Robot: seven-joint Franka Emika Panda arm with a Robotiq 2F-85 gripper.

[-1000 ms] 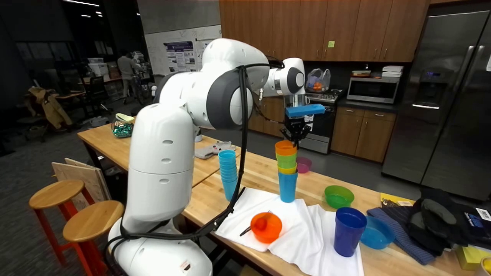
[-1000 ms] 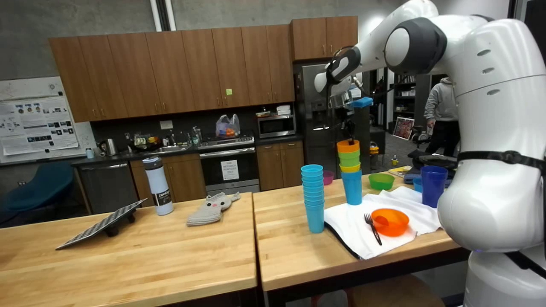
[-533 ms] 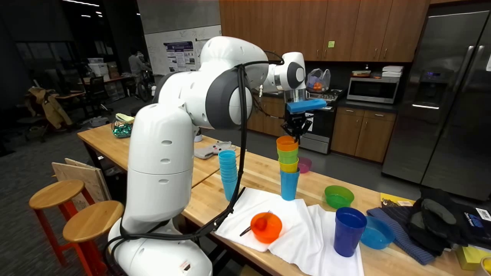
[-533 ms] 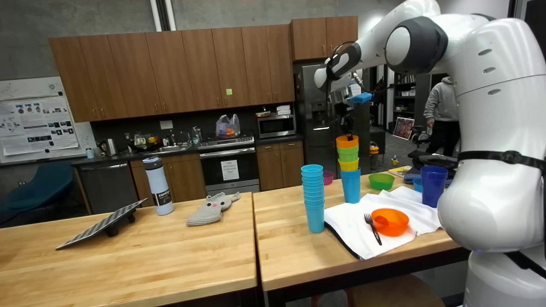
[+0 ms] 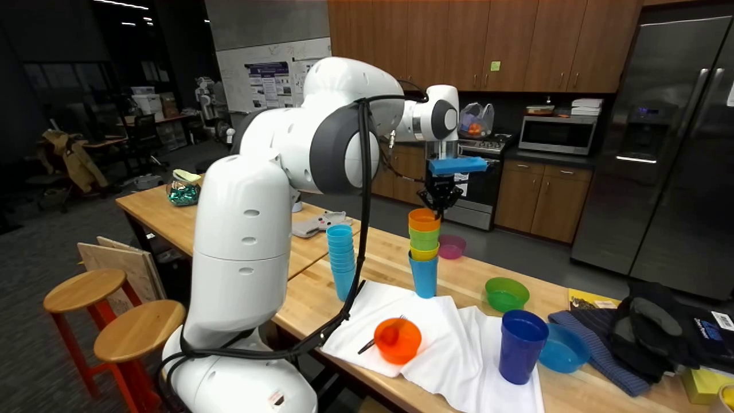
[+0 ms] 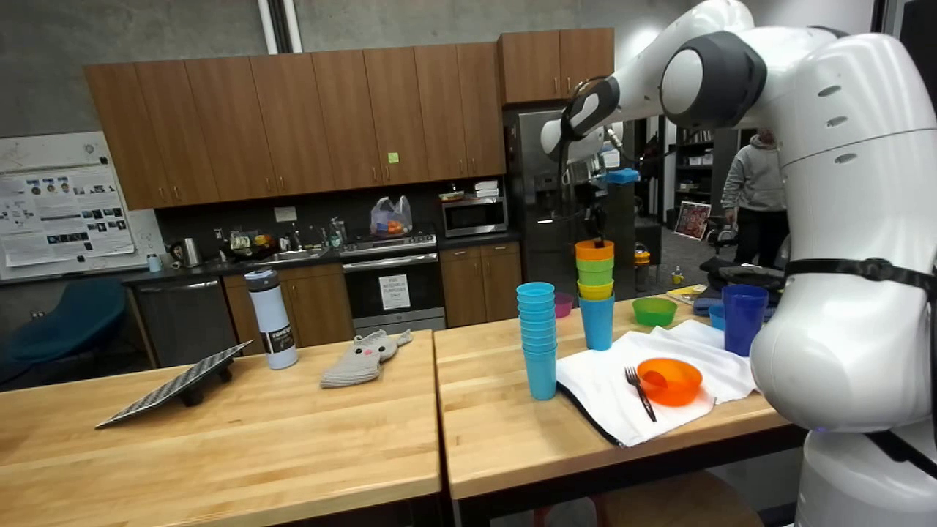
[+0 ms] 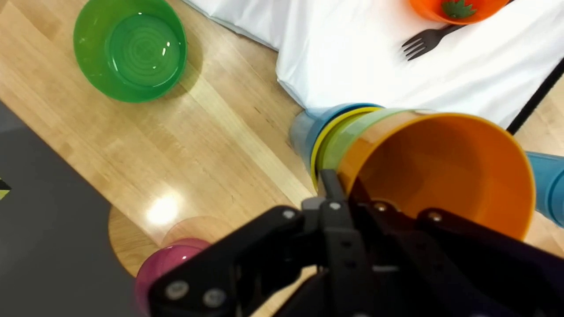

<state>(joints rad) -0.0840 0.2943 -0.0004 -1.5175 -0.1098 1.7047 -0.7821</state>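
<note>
My gripper (image 7: pixel 346 189) is shut on the rim of the orange cup (image 7: pixel 434 163), one finger inside the cup and one outside. The gripper shows above the cup in both exterior views (image 5: pixel 438 213) (image 6: pixel 599 240). The orange cup (image 5: pixel 423 220) is the top of a nested stack. Below it are a light green cup (image 5: pixel 424 237), a yellow cup (image 5: pixel 424 253) and a light blue cup (image 5: pixel 425 278). The stack is near upright beside the white cloth (image 5: pixel 459 344). I cannot tell whether its base touches the table. The inner fingertip is partly hidden in shadow.
A light blue cup stack (image 6: pixel 539 344) stands nearby. A green bowl (image 5: pixel 507 293), pink bowl (image 5: pixel 451 246), blue bowl (image 5: pixel 565 348) and dark blue cup (image 5: pixel 523 347) are around. An orange bowl (image 5: pixel 398 341) and a black fork (image 6: pixel 640 395) lie on the cloth.
The gripper and the held cup stack rose slightly, then came down again. The stack has shifted a little to the left in both exterior views. The grip on the orange cup is kept.
</note>
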